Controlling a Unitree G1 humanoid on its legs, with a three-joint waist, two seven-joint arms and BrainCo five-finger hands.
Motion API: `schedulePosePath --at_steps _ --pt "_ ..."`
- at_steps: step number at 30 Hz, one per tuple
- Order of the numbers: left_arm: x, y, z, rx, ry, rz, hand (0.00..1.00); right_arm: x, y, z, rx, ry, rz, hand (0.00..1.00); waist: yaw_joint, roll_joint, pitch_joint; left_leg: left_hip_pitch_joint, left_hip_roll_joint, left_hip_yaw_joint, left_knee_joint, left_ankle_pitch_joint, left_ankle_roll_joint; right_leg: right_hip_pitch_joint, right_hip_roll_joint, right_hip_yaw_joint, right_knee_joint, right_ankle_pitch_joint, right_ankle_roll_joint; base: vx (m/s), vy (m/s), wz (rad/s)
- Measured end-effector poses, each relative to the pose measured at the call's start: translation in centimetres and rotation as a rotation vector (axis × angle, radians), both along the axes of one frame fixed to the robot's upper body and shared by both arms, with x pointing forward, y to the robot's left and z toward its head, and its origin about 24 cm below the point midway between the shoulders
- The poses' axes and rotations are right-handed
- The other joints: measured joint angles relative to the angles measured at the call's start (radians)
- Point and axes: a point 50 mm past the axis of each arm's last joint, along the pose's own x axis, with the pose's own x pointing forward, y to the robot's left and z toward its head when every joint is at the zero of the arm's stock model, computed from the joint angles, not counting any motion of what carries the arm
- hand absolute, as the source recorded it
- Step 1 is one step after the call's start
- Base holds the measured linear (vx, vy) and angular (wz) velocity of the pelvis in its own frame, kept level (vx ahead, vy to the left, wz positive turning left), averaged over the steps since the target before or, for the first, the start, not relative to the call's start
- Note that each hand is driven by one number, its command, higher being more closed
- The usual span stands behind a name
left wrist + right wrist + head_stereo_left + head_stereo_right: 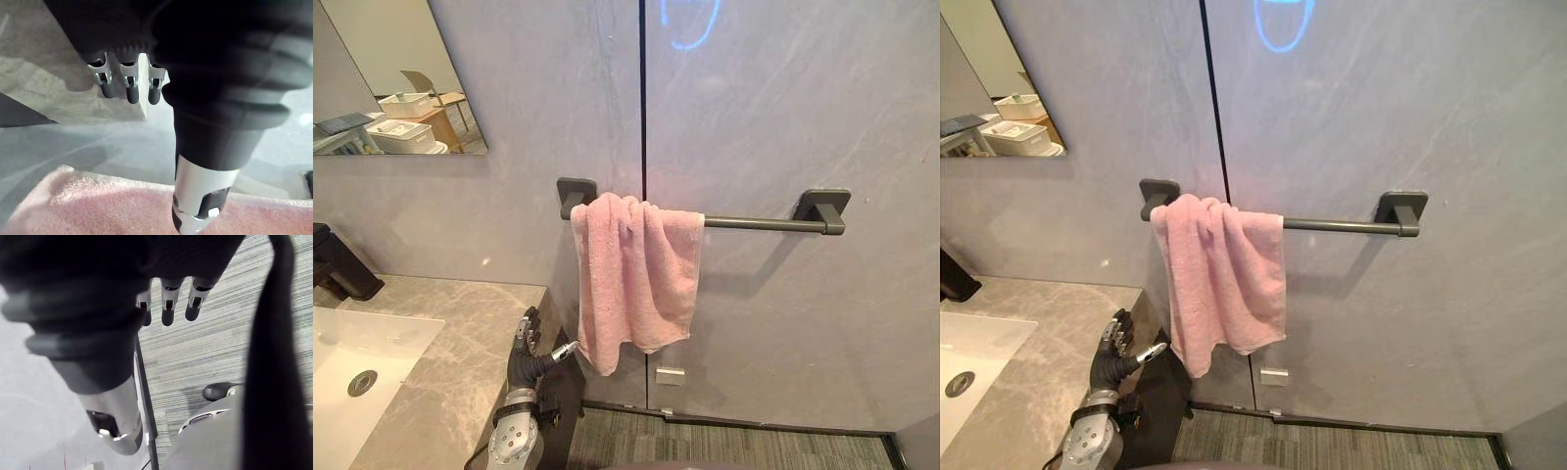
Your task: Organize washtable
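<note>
Left hand (525,358), fingers loosely spread, hovers beside the bunched pink towel (631,279); right hand (167,308) hangs relaxed. Next, likely: grip and straighten it.

Marble countertop (460,328) lies just beside the left hand's fingers (524,331). White basin (357,338) and black faucet (342,269) sit farther off.

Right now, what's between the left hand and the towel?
Nothing: a bare gap, with wall behind, separates left hand and towel in the right eye view.
</note>
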Motion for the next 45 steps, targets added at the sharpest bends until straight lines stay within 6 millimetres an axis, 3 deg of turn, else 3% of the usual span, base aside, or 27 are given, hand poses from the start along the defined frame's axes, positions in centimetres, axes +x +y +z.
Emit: schedulePosePath --at_steps 11,15,20,21,30,34,40,45 --pt "0.6 -0.2 -0.2 0.001 0.009 -0.013 0.0 0.4 0.0 0.0 0.001 -0.008 0.001 0.0 -0.003 -0.009 0.022 -0.005 -0.006 -0.011 -0.001 -0.001 0.001 -0.001 -0.005 -0.005 -0.003 -0.003 0.004 -0.01 0.0 0.01" --pt "0.8 -0.2 -0.7 0.002 0.034 -0.02 0.0 1.1 0.0 0.1 -0.001 -0.025 0.004 0.0 -0.026 -0.007 0.026 -0.006 -0.007 -0.013 -0.001 -0.003 0.0 -0.003 -0.005 -0.002 -0.006 -0.003 0.004 0.0 0.0 -0.01" --pt "1.4 -0.4 -0.8 0.015 0.04 -0.038 0.0 0.8 -0.1 0.1 -0.002 -0.019 -0.004 0.0 -0.026 -0.008 0.027 -0.009 -0.006 -0.012 -0.001 -0.009 -0.001 -0.003 -0.004 0.0 -0.014 -0.003 0.004 0.0 0.0 -0.01" --pt "1.4 -0.3 -0.7 0.021 0.039 -0.041 1.0 0.9 -0.1 0.1 -0.002 -0.02 -0.004 0.0 -0.028 -0.008 0.027 -0.01 -0.007 -0.012 -0.001 -0.012 -0.002 -0.003 -0.003 0.001 -0.018 -0.003 0.004 0.0 0.0 0.0" --pt "1.6 -0.3 -1.3 0.046 0.07 -0.067 1.0 1.8 0.0 0.1 0.0 -0.028 0.006 0.0 -0.032 -0.007 0.033 -0.014 -0.006 -0.027 0.0 -0.026 0.001 -0.017 0.0 0.031 -0.029 -0.001 0.003 0.02 -0.011 -0.11" --pt "2.6 -0.2 -0.8 0.054 0.043 -0.068 1.0 2.8 0.0 0.4 0.001 -0.073 -0.006 0.0 -0.05 -0.012 0.038 -0.019 -0.007 -0.026 0.0 -0.028 0.003 -0.021 0.0 0.032 -0.03 -0.001 0.004 0.0 -0.006 -0.02" --pt "3.0 -0.1 -0.5 0.057 0.025 -0.06 1.0 5.6 -0.6 2.1 -0.042 -0.261 0.015 0.0 -0.056 -0.011 0.04 -0.021 -0.008 -0.006 0.0 -0.035 0.004 -0.036 -0.001 0.056 -0.029 0.005 0.005 -0.03 -0.007 -0.11" --pt "3.0 0.9 -0.3 0.067 0.019 -0.006 1.0 8.1 0.0 4.8 -0.075 -0.455 0.111 0.0 -0.074 -0.008 0.042 -0.021 -0.007 0.003 0.009 -0.04 0.003 -0.039 -0.002 0.066 -0.026 0.007 0.006 -0.04 -0.016 -0.05"
